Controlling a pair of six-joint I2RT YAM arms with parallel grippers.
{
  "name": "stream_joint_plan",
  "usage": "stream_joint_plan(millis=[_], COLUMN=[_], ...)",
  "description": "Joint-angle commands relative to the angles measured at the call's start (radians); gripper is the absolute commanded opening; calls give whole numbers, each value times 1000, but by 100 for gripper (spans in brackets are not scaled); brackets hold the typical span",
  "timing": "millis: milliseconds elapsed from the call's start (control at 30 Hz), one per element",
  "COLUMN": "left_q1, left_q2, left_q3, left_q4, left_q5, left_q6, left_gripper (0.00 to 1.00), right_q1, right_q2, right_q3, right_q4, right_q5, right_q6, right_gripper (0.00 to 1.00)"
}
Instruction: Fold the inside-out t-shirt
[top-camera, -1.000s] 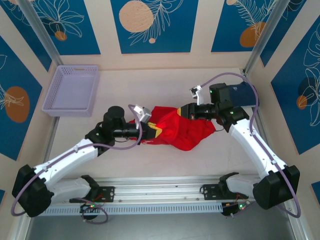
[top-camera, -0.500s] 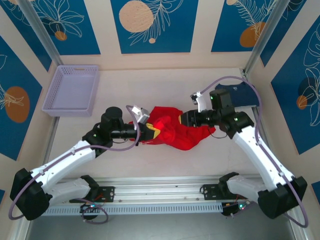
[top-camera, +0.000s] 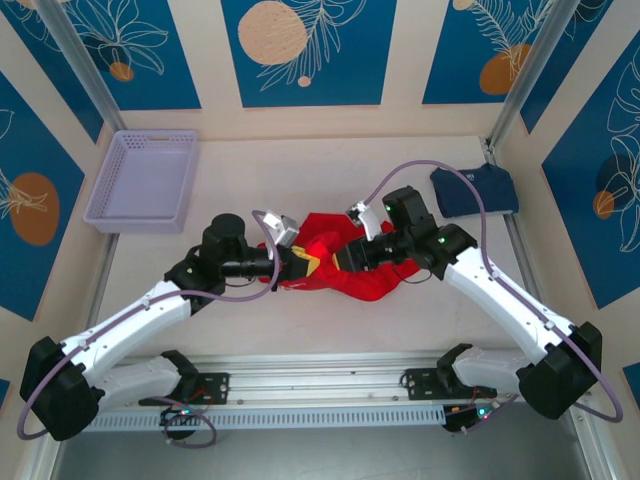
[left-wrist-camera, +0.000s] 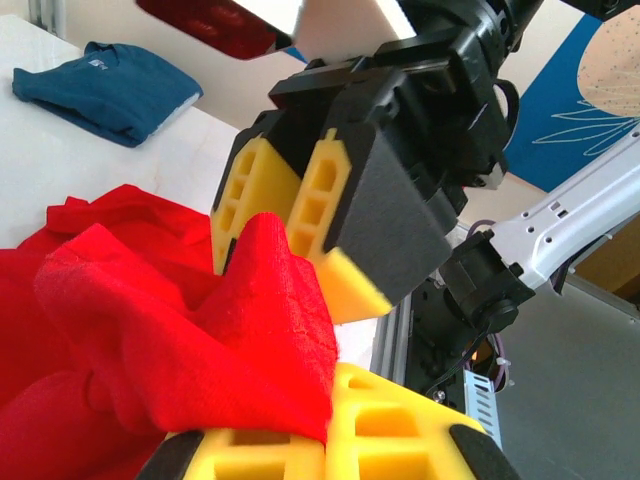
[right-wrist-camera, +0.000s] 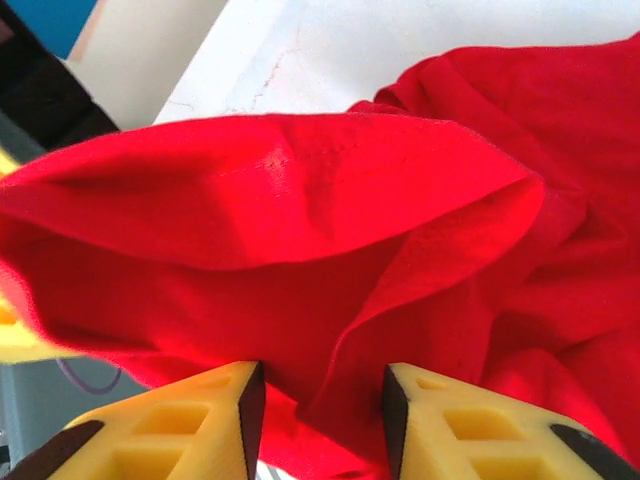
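Note:
The inside-out t-shirt (top-camera: 375, 270), bright red and crumpled, lies bunched at the table's middle between both arms. My left gripper (top-camera: 298, 266) is shut on a raised fold of it at its left end; in the left wrist view the yellow pads (left-wrist-camera: 400, 420) pinch the red cloth (left-wrist-camera: 180, 330). My right gripper (top-camera: 347, 258) stands just right of the left one, over the shirt. Its yellow fingers (left-wrist-camera: 320, 200) appear close in front of the left wrist camera. In the right wrist view the right gripper (right-wrist-camera: 320, 410) is open, with a hanging fold of the shirt (right-wrist-camera: 300, 230) lying in the gap.
A folded navy t-shirt (top-camera: 476, 190) lies at the back right, also seen as the navy t-shirt (left-wrist-camera: 110, 85) from the left wrist. A lavender basket (top-camera: 142, 180) stands at the back left. The metal rail (top-camera: 320, 385) runs along the near edge.
The right gripper has opened and moved left along the shirt until it sits close to the left gripper, uncovering the navy t-shirt behind it. The left gripper has kept its hold and place.

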Motion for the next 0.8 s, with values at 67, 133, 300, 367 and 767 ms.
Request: stream_joint_plan(millis=[67, 133, 300, 367, 767], left_q1=[7, 8, 7, 7, 7], left_q2=[1, -1, 0, -3, -16], left_q3=[22, 23, 22, 22, 16], left_q4=[0, -1, -3, -7, -11], left_q5=[3, 2, -3, -6, -18], left_q6=[21, 22, 25, 25, 30], left_gripper=[0, 0, 0, 0, 0], right_q1=[6, 6, 4, -1, -20], right_q2=[18, 17, 16, 13, 6], right_q3=[51, 48, 46, 46, 31], right_q4=[-26, -26, -35, -42, -38], right_q5=[61, 69, 81, 82, 66], right_q6=[-20, -20, -24, -25, -18], right_gripper=[26, 25, 22, 23, 17])
